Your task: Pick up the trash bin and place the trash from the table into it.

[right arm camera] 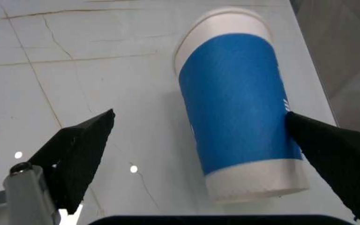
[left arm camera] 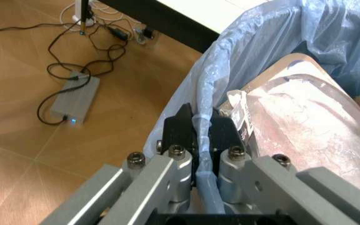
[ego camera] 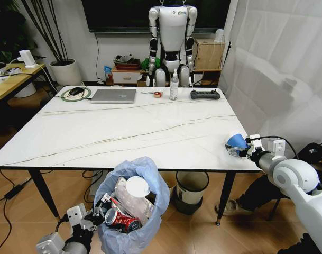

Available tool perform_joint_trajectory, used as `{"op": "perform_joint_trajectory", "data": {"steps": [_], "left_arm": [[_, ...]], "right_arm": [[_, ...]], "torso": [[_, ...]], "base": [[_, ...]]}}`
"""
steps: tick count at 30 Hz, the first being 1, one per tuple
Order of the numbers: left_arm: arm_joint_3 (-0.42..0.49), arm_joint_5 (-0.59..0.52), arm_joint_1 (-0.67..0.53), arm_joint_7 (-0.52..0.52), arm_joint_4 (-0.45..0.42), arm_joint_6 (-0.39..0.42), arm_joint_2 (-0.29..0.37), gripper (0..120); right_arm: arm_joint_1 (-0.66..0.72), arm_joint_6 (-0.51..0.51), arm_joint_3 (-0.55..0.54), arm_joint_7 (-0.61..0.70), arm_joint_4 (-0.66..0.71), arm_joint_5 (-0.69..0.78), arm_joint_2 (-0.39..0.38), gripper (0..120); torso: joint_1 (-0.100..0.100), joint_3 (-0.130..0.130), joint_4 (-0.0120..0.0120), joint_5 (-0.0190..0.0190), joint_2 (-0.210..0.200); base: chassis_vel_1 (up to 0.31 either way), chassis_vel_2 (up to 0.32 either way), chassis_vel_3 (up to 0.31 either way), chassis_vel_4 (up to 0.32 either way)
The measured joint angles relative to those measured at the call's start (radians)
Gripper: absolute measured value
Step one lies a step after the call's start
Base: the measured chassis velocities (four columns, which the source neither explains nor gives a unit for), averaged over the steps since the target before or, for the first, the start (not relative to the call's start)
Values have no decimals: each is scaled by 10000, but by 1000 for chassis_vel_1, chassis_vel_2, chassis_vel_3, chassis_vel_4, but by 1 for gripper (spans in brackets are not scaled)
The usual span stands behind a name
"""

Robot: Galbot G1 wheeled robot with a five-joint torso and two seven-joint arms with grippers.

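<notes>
**Blue cup between the right claw's fingers at the worktop's edge; left claw clamps the bin rim**

The right claw (ego camera: pixel 240 147) sits low at the right front corner of the worktop (ego camera: pixel 134 132), spread wide, with the blue paper cup (right arm camera: pixel 239 103) lying on its side between its two dark fingers (right arm camera: pixel 80 150). One finger touches the cup's wall; the other stands apart from it with bare marble between. The worktop's right edge runs just beyond the cup, and past it is a grey drop to the floor and a white curtain (ego camera: pixel 282 58).

The left claw (left arm camera: pixel 202 133) is clenched on the rim of the trash bin (ego camera: pixel 131 211), its pads pinching the light-blue bag. The bin is below and in front of the worktop's near edge, already holding a crushed red can (ego camera: pixel 121 219), a clear plastic piece and a white round lid (ego camera: pixel 137 186).

Beside the bin, under the worktop, stands a whitish bin with a black rim (ego camera: pixel 191 188), close to a black leg (ego camera: pixel 224 198). Cables and a grey power brick (left arm camera: pixel 73 98) lie on the wooden floor beyond the left claw.

Far across the worktop from both claws are a silver laptop (ego camera: pixel 113 95), a spray bottle (ego camera: pixel 174 84) and a black controller (ego camera: pixel 205 94); the broad middle is open marble.
</notes>
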Motion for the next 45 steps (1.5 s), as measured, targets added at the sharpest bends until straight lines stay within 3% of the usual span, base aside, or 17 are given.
{"op": "perform_joint_trajectory", "data": {"steps": [2,24,45], "left_arm": [[5,28,7,-1,-5,0,-42,0],[32,127,28,-1,-67,5,-188,0],[77,209,85,9,-96,-9,-217,0]], "right_arm": [[26,29,-73,-48,-107,-11,1,100],[319,104,-293,-37,-84,18,-35,100],[494,238,-46,-18,-1122,-445,-143,100]], "torso": [[1,2,0,13,-1],[0,1,0,3,0],[0,0,0,3,-1]], "base": [[0,0,0,0],[0,0,0,0],[0,0,0,0]]}}
